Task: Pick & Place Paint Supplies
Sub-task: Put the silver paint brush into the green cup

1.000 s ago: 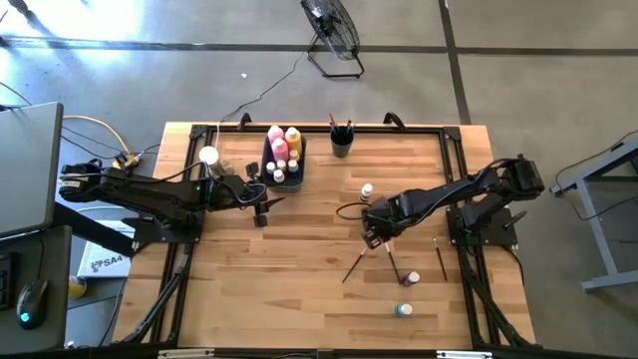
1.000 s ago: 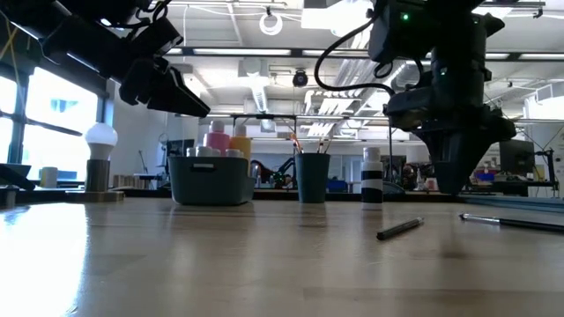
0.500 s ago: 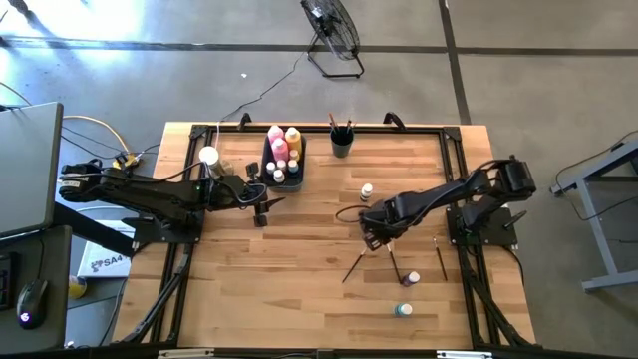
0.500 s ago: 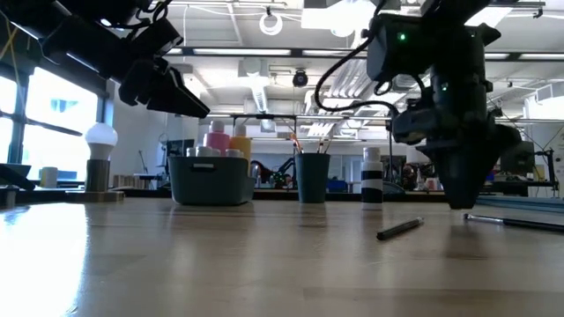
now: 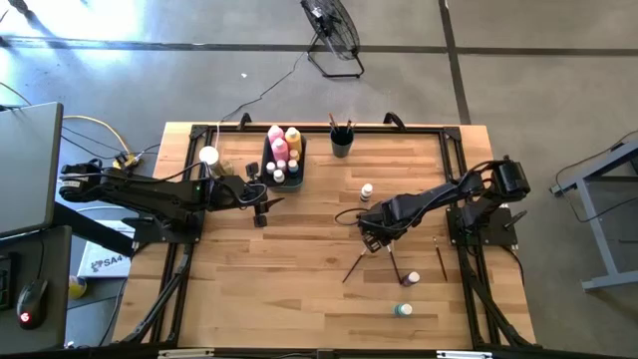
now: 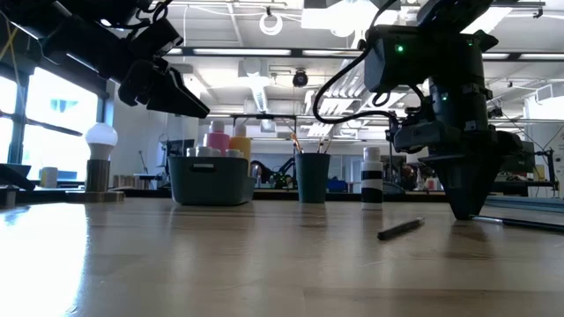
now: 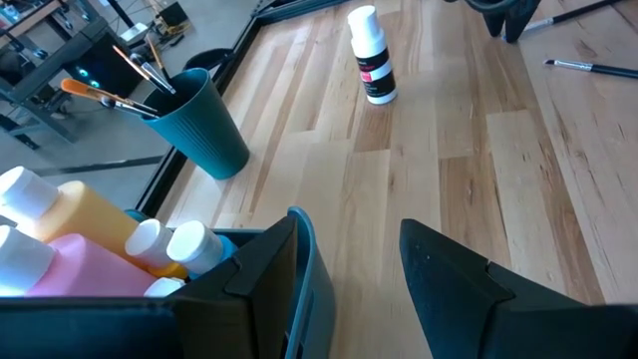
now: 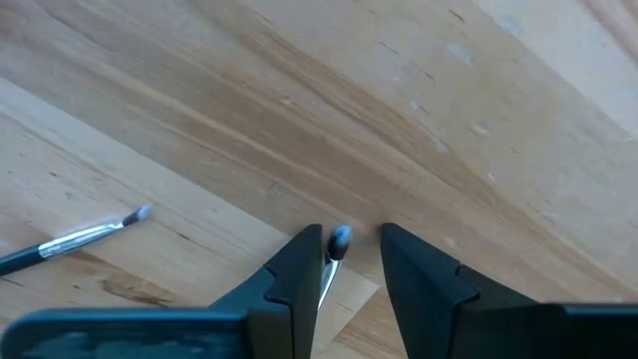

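Observation:
My right gripper (image 5: pixel 374 237) points down close over the table, right of centre, open. In the right wrist view its fingers stand on either side of one end (image 8: pixel 339 238) of a thin paintbrush. A second brush (image 8: pixel 75 241) lies beside it. My left gripper (image 5: pixel 267 204) hangs open and still, just off the grey bin (image 5: pixel 283 160), touching nothing. The bin holds the pink and yellow squeeze bottles (image 7: pixel 60 234) and small white-capped bottles. A teal cup (image 5: pixel 342 140) with brushes stands at the far edge. One small bottle (image 5: pixel 367 189) stands upright mid-table. My right gripper comes at the paintbrush from above, fingers pointing down, one on each side of the brush's rounded end (image 8: pixel 339 238). The brush lies flat on the table. Whether either finger (image 8: pixel 299 261) touches it, I cannot tell.
Another brush (image 5: pixel 440 259) and two small bottles (image 5: pixel 412 279) (image 5: pixel 402 310) lie toward the near right. A white knob on a tan base (image 5: pixel 208 156) stands left of the bin. Black frame rails run along the table's left and right sides.
My right gripper has sunk straight down toward the table, over the brushes, and now stands just above the wood. The left arm and all bottles and brushes have kept still.

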Controlling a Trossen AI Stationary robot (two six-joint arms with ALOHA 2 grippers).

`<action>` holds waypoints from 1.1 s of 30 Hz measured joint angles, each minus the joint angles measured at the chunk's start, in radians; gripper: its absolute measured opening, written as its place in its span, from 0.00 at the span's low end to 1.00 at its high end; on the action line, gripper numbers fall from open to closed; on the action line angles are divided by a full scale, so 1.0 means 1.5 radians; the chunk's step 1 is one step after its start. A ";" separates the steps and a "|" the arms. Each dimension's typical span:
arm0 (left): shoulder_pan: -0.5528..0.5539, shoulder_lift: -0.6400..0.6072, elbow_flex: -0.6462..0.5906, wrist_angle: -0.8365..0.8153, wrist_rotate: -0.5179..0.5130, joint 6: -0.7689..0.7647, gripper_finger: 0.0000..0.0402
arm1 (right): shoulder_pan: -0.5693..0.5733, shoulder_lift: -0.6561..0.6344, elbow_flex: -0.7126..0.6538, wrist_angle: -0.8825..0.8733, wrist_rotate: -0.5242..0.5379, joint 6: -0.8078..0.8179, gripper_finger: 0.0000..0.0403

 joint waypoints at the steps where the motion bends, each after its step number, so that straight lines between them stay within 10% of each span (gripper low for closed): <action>1: 0.000 0.000 0.000 0.000 0.000 0.000 0.44 | 0.000 0.000 0.000 0.000 0.000 0.000 0.25; 33: 0.000 0.000 0.000 0.000 0.000 0.000 0.44 | -0.001 -0.018 -0.003 0.022 0.036 -0.018 0.01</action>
